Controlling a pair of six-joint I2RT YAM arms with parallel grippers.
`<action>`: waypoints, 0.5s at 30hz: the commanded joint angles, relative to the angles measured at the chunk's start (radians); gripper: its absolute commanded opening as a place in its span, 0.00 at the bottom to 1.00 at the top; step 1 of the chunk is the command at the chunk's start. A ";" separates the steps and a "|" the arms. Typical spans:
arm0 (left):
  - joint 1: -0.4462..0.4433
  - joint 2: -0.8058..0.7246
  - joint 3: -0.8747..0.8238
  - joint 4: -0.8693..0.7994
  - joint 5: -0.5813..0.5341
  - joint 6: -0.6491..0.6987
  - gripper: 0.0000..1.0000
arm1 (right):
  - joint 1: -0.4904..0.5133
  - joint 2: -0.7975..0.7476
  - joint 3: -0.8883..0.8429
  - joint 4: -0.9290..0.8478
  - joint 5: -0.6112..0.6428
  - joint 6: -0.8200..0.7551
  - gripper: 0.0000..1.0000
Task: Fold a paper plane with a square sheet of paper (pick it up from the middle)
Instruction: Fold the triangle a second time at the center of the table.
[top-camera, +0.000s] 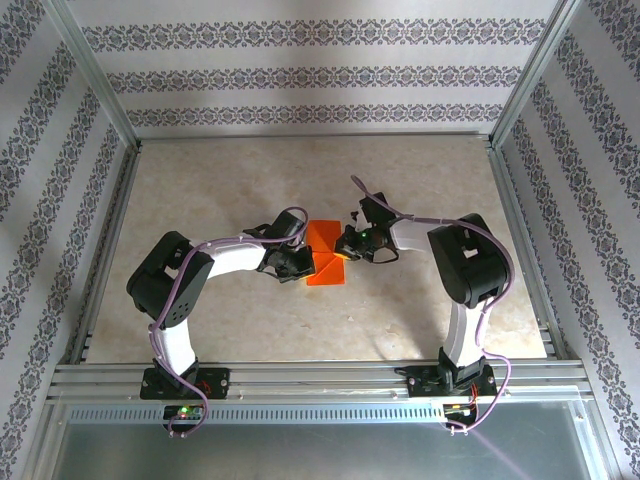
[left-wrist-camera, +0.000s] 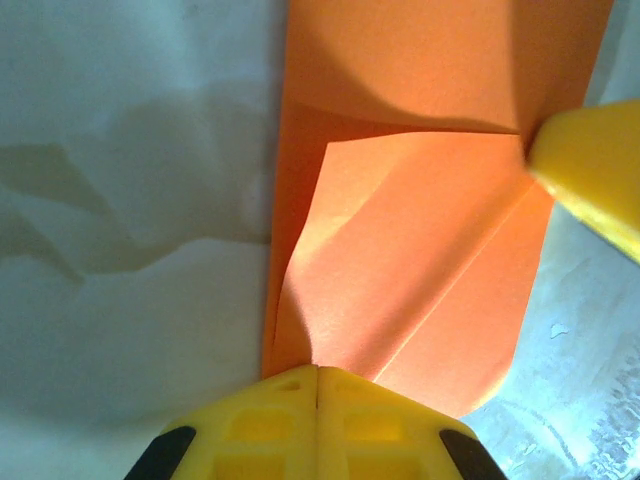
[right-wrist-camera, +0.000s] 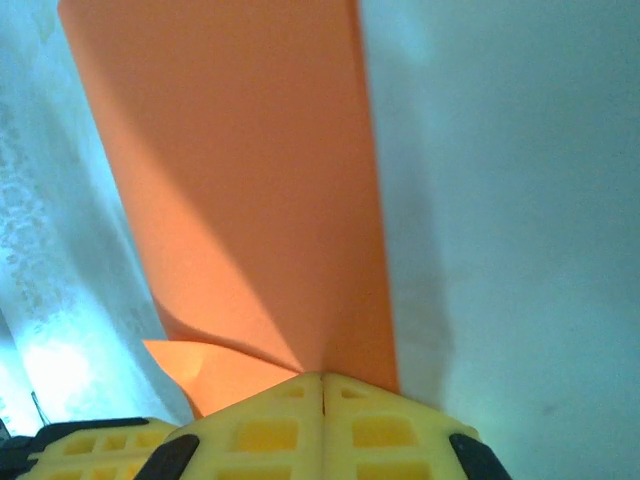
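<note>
The square sheet of paper (top-camera: 322, 238) is bright orange-red and lies partly folded mid-table between both arms. In the left wrist view the paper (left-wrist-camera: 420, 250) shows a turned-in flap with a diagonal crease. My left gripper (top-camera: 303, 262) meets it from the left, and its jaws (left-wrist-camera: 318, 370) are closed with the paper's edge running into their seam. My right gripper (top-camera: 345, 245) comes from the right, and its jaws (right-wrist-camera: 322, 375) are closed where a raised layer of paper (right-wrist-camera: 250, 180) ends. One right fingertip (left-wrist-camera: 590, 170) presses on the flap's corner. The paper plane is still unfinished.
The beige table (top-camera: 250, 190) is boxed in by aluminium posts (top-camera: 95, 75) and a front rail (top-camera: 320, 380), with patterned walls behind. Both arms bend inward, elbows out at the left (top-camera: 165, 275) and right (top-camera: 470, 260).
</note>
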 joint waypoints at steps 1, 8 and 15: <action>-0.007 0.056 -0.035 -0.201 -0.087 0.029 0.00 | -0.043 0.009 0.023 -0.057 0.128 -0.045 0.00; -0.007 0.057 -0.017 -0.201 -0.079 0.033 0.00 | -0.004 -0.101 0.012 -0.049 0.114 -0.064 0.00; -0.006 0.053 0.016 -0.195 -0.052 0.048 0.00 | 0.072 -0.028 0.006 -0.013 0.059 -0.017 0.00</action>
